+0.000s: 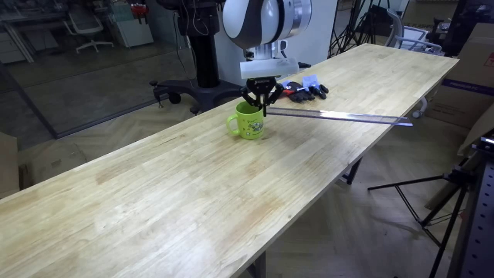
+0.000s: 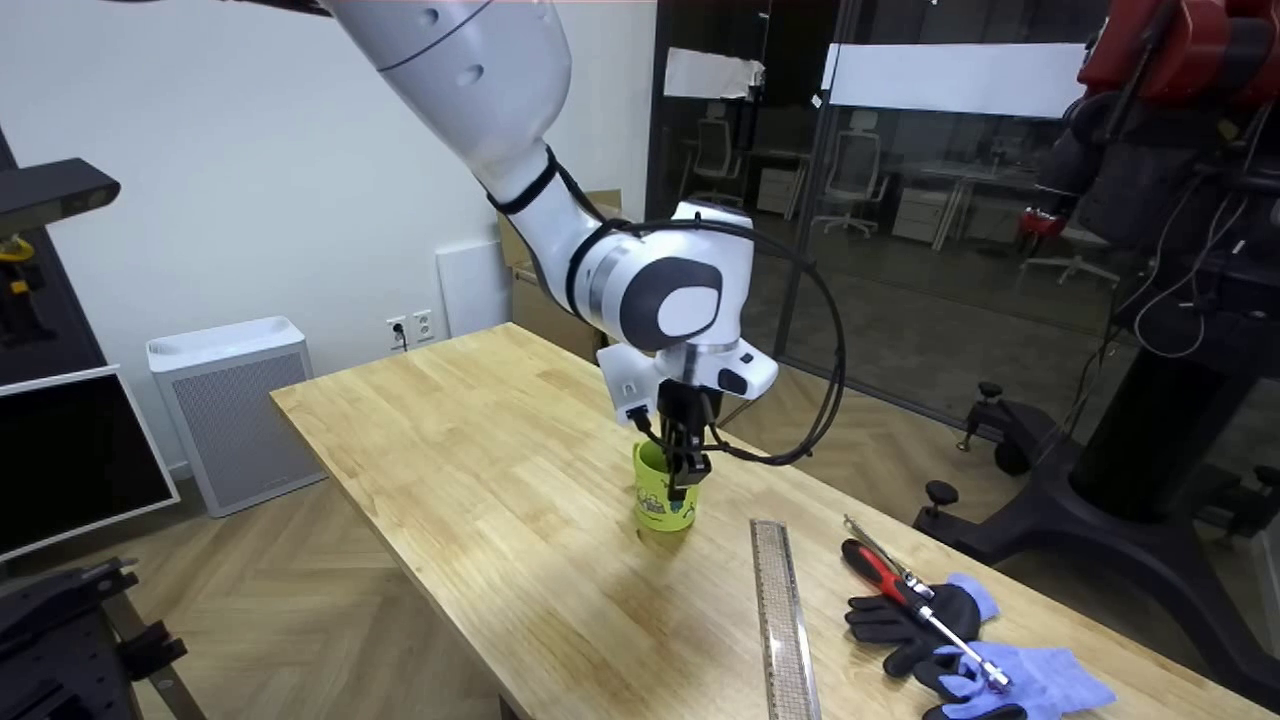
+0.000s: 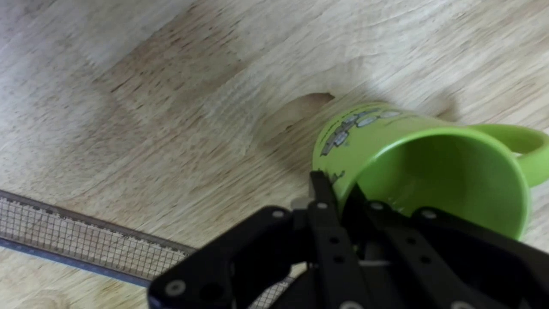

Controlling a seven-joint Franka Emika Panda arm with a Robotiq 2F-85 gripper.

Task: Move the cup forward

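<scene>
The cup, a lime-green mug with a printed pattern, is upright at the table and shows in both exterior views (image 1: 250, 125) (image 2: 652, 508). Its base touches the wood. My black gripper (image 1: 263, 109) comes down from above at the rim on the side away from the handle. It also shows in an exterior view (image 2: 682, 488). In the wrist view the gripper (image 3: 337, 184) has one finger inside the cup (image 3: 450, 180) and one outside, closed on the wall. The handle points away from the fingers. The inner fingertip is partly hidden.
A long clear ruler (image 1: 335, 115) lies on the wooden table (image 1: 173, 185) near the cup, also in the wrist view (image 3: 94, 240). Work gloves (image 2: 920, 620) and a red-handled tool (image 2: 880, 572) lie beyond it. The table's long edges run on both sides.
</scene>
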